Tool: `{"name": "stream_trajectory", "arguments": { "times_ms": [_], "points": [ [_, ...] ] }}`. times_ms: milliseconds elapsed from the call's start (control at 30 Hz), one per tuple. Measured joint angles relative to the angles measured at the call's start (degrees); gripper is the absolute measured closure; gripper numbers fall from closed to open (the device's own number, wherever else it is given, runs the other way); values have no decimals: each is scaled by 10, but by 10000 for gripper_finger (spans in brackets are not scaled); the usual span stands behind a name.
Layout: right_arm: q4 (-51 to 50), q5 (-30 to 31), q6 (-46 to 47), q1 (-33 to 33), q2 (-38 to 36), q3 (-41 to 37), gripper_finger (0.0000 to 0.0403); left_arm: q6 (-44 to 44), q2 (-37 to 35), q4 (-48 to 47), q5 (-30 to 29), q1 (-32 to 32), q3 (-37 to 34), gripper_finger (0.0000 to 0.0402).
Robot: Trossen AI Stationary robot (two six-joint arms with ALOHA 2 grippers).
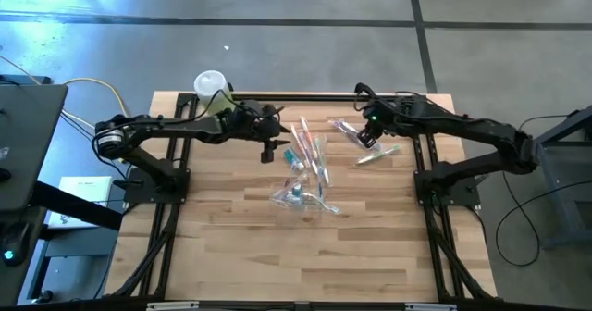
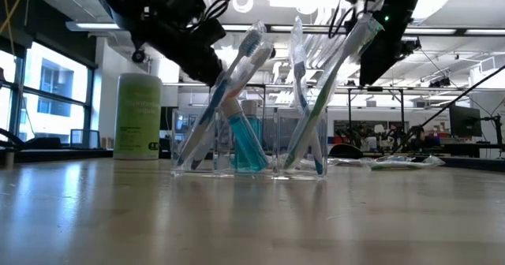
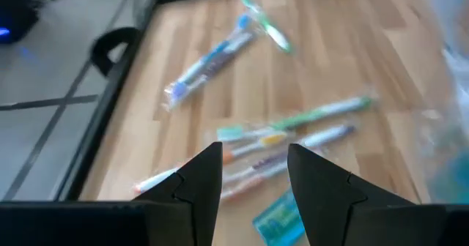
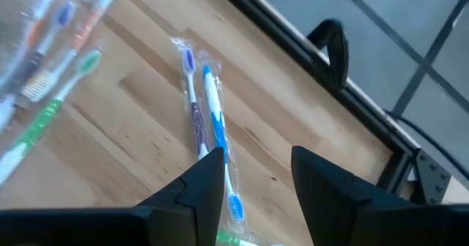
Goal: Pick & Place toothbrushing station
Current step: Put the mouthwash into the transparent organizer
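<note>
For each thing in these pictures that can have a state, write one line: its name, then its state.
Clear holder: upright on the table, toothbrushes leaning in it.
Wrapped toothbrush pair: lying flat on the table, still wrapped.
Green toothbrush: lying flat on the table.
White bottle: upright, capped.
Left tool: open, empty.
Right tool: open, empty, above the wrapped pair.

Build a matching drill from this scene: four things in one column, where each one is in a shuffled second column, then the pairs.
Things:
1. canister
2. clear holder
3. left gripper
4. wrapped brush pair

Places:
A. table middle, brushes standing in it
B. back left corner of the table
C. flat on the wood under the right gripper
D. above the table, left of the brushes

Pairs: 1-B, 2-A, 3-D, 4-C
</note>
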Motion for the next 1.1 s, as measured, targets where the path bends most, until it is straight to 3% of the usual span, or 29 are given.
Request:
{"name": "stream_trajectory", "arguments": {
  "times_ms": [233, 533, 900, 1100],
  "points": [
    [28, 1, -24, 7, -33, 0, 252, -31, 0, -6, -92, 2, 0, 252],
    [34, 1, -30, 7, -35, 0, 252, -10, 0, -29, -101, -6, 0, 248],
    [34, 1, -30, 7, -35, 0, 252, -4, 30, -34, -115, -33, 0, 157],
    [33, 1, -30, 7, -35, 0, 252, -48, 62, -34, -115, -42, 0, 146]
  ]
}}
